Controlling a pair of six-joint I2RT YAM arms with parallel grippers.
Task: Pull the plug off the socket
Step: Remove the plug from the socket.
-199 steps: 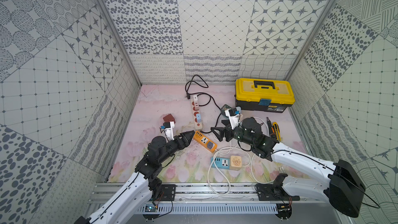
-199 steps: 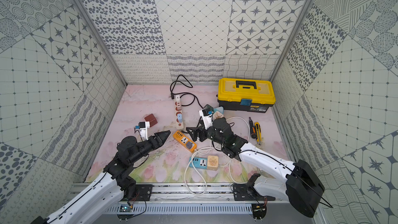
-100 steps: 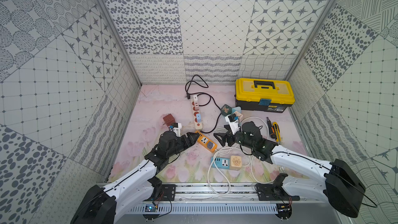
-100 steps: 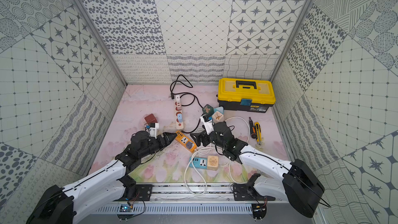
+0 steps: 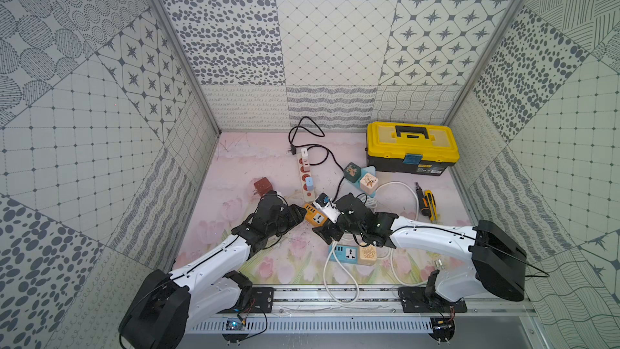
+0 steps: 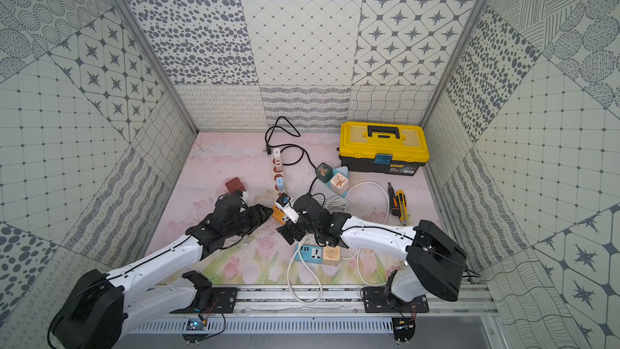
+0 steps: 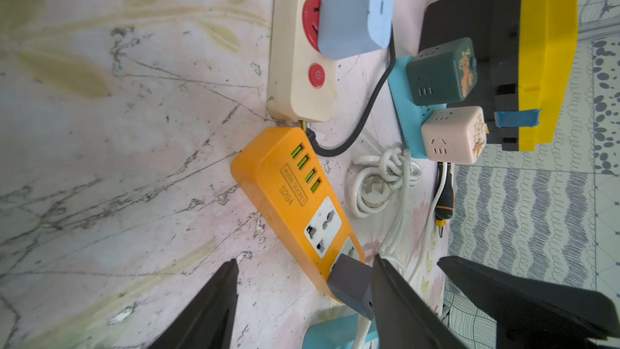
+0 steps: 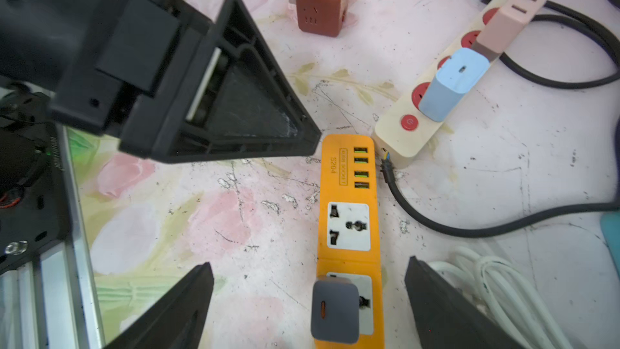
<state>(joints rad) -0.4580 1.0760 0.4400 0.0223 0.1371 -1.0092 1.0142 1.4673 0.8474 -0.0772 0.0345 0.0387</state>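
A rounded grey plug (image 8: pixel 335 310) sits in the orange power strip's (image 8: pixel 349 196) end socket, between the fingers of the spread right tool (image 8: pixel 310 261). The left tool (image 7: pixel 306 258), also spread, is just beside the strip's other end.

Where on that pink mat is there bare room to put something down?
Best is the far-left corner of the mat, between the side wall, the cream power strip and the brown cube adapter. A smaller patch lies in front, between the left arm and the blue socket block. The middle, around the orange power strip, is crowded.
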